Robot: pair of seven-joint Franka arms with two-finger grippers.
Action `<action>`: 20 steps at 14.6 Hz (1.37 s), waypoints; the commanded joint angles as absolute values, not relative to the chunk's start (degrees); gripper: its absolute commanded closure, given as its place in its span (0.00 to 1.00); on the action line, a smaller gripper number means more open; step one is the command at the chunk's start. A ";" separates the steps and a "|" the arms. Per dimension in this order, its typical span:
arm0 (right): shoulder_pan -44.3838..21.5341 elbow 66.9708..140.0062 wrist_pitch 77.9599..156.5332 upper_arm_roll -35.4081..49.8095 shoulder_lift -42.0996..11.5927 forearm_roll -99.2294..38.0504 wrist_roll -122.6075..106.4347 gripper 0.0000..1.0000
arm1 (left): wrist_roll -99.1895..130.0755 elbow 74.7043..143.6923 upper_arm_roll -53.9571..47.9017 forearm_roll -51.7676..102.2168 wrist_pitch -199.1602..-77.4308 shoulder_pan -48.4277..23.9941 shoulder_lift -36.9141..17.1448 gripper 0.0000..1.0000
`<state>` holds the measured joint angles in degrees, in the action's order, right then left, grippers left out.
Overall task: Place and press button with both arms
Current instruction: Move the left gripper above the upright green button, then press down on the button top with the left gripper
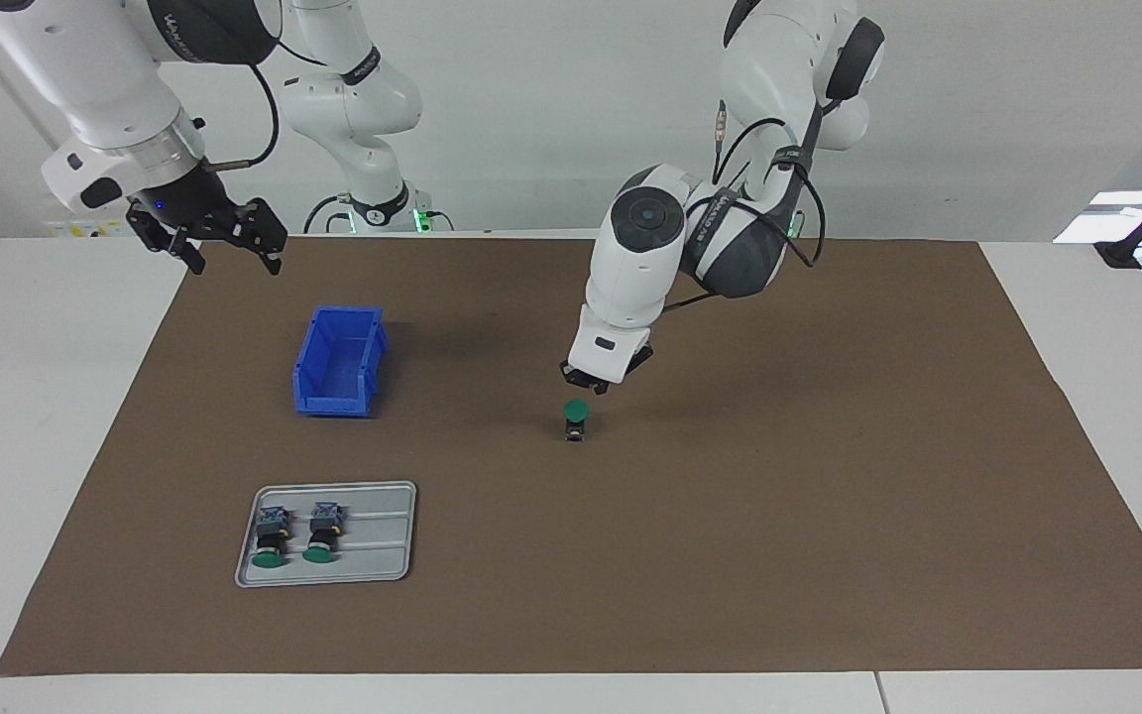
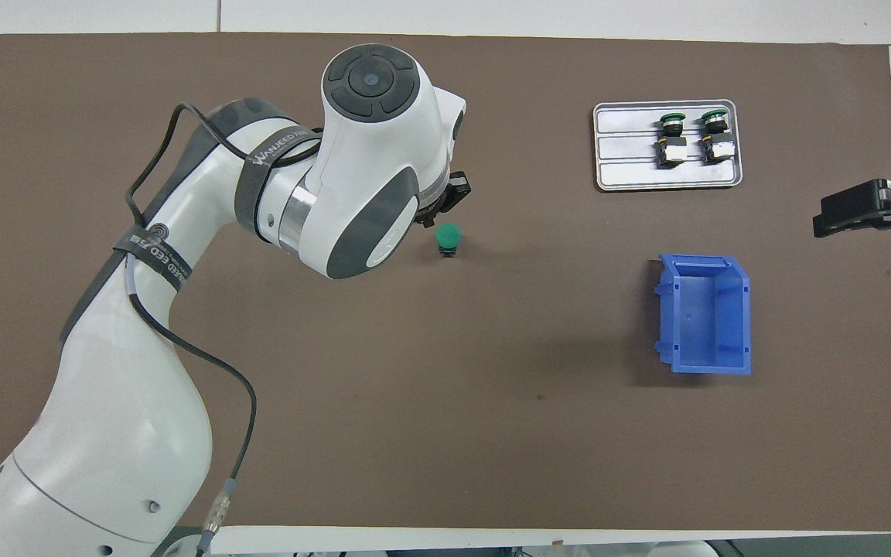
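One button (image 1: 576, 416) (image 2: 448, 237) stands upright on the brown mat near the table's middle, green cap up. My left gripper (image 1: 587, 384) hangs shut over it, tilted, with a wide gap to the cap and nothing held. In the overhead view the left arm's wrist hides most of that gripper. Two more buttons (image 1: 269, 541) (image 1: 323, 534) lie on their sides in a grey tray (image 1: 378, 535) (image 2: 631, 147). My right gripper (image 1: 236, 258) waits open and empty, raised over the mat's edge at the right arm's end of the table.
A blue bin (image 1: 338, 362) (image 2: 704, 313) stands empty, nearer to the robots than the tray, toward the right arm's end. The brown mat (image 1: 779, 516) covers most of the white table.
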<state>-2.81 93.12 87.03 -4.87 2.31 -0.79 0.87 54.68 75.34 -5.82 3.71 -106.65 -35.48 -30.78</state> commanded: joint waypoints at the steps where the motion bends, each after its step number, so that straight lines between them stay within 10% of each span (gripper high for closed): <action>1: -2.20 94.31 86.75 -4.22 3.43 -0.09 -0.44 0.01 | 54.14 74.18 -5.36 2.99 -108.02 -35.95 -31.91 1.00; 20: -2.20 94.31 86.75 -4.22 3.43 -0.09 -0.35 0.01 | 54.76 82.88 -5.19 2.46 -115.13 -38.93 -33.22 1.00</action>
<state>-2.81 93.12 87.03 -4.87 2.31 -0.79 0.87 54.62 79.41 -5.75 3.60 -112.29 -38.06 -33.55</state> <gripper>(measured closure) 0.009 0.991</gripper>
